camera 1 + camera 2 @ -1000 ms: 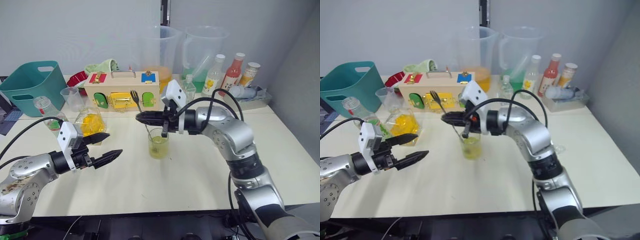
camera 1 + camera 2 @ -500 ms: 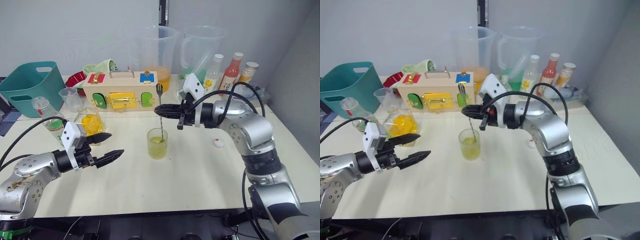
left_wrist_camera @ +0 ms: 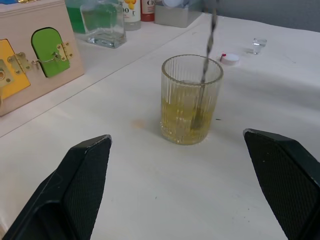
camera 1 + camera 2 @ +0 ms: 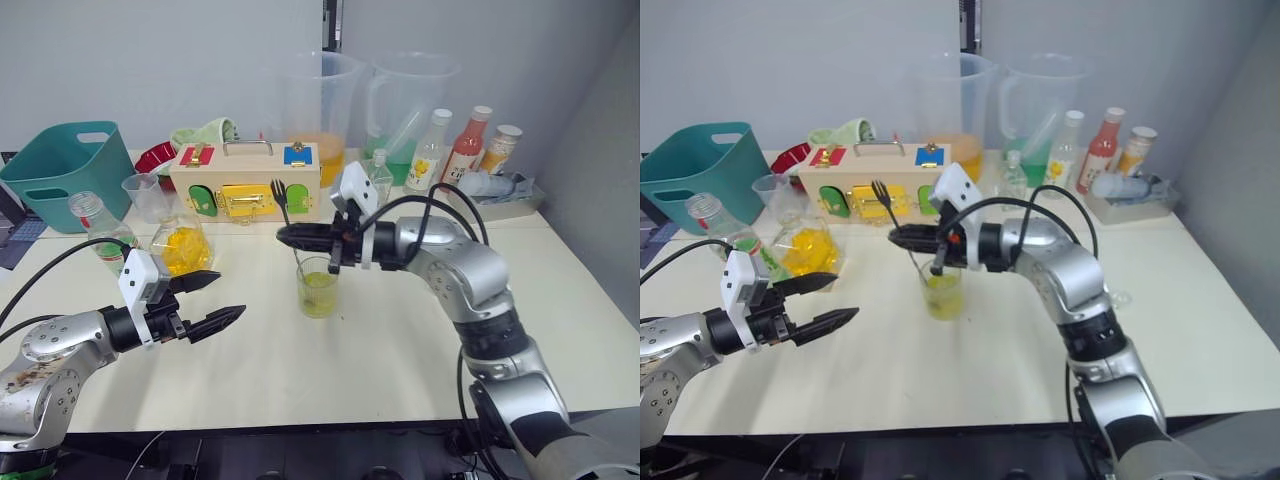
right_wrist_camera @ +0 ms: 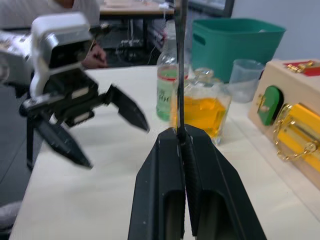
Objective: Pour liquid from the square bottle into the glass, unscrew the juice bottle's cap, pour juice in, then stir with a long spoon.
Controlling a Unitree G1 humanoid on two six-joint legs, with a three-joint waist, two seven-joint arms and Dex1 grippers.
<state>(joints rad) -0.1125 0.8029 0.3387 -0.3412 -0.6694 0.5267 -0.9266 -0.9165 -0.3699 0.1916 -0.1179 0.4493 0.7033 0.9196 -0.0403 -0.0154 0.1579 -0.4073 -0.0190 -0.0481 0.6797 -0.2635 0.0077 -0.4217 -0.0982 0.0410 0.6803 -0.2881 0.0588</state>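
Note:
The glass (image 4: 317,290) stands mid-table, about half full of yellow-green liquid. Just left of and above it, my right gripper (image 4: 284,236) is shut on the long spoon (image 4: 284,205); the spoon leans, top tilted left, lower end in the liquid (image 3: 196,116). My left gripper (image 4: 228,296) hovers open and empty over the table, left of the glass. At the left stand the square bottle (image 4: 183,247), with yellow contents, and behind it the juice bottle (image 4: 95,225) with its green label. The white cap (image 3: 230,58) lies on the table beyond the glass.
A teal basket (image 4: 60,165) sits at the far left, with a clear plastic cup (image 4: 143,195) beside it. A wooden latch box (image 4: 245,180), two large pitchers (image 4: 320,100) and a small flask (image 4: 378,175) line the back. Bottles (image 4: 465,145) and a tray (image 4: 500,190) stand back right.
My right gripper swung the spoon rightward over the glass half a second ago and has come back left, the stem tilting again. The left gripper stays open in about the same place.

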